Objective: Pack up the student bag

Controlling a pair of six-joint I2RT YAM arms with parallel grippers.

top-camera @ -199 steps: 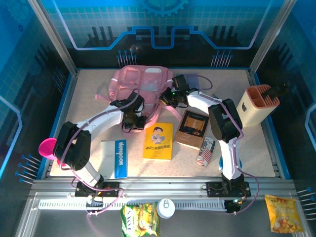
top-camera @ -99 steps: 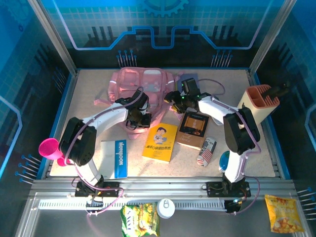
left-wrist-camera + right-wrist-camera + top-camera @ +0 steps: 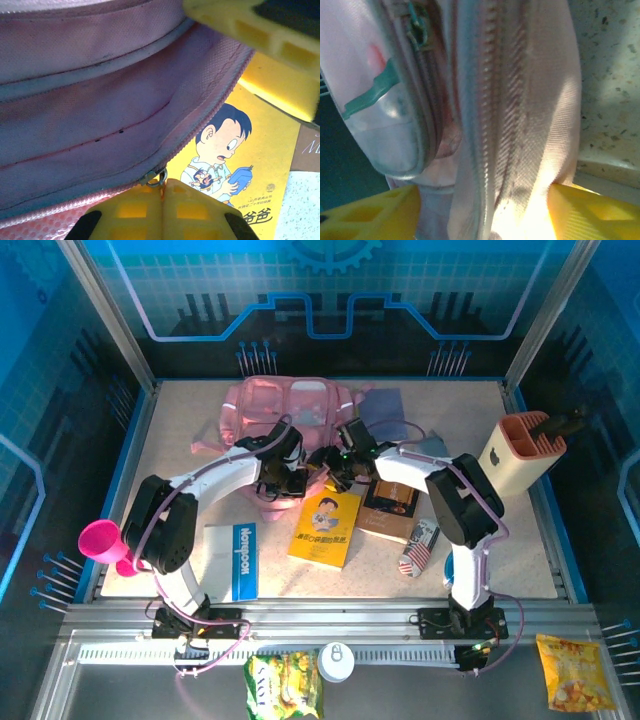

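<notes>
Pink fabric marks the student bag (image 3: 262, 405), which lies at the far middle of the table (image 3: 470, 410), directly ahead of both sets of jaws.

Left gripper (image 3: 162, 189): the jaws are clenched, with the fingertips pressed together and no gap between them. The zip pull (image 3: 157, 177) of the bag sits at the seam between the tips, and its metal ring emerges just beyond them. From the tips, the zip track runs up and to the right along the bag's edge. Pink fabric spreads above and to the left of the jaws.

Yellow book (image 3: 250, 160): it lies flat beyond and to the right of the left jaws, past the bag's edge. Its cover carries a cartoon boy. A brown book (image 3: 388, 502) lies just beside it, on the side away from the left jaws.

Right gripper (image 3: 485, 215): the jaws are released and the fingers are spread wide. A fold of the bag with a closed zip track stands between the two fingers. Whether the pads touch the fabric cannot be told. Ahead of the left-hand finger there is a paler pocket with a teal tab (image 3: 370, 97). Speckled table surface lies beyond the right-hand finger.

In the top view, the right jaws stand just to the right of the left jaws, at the bag's near edge.
</notes>
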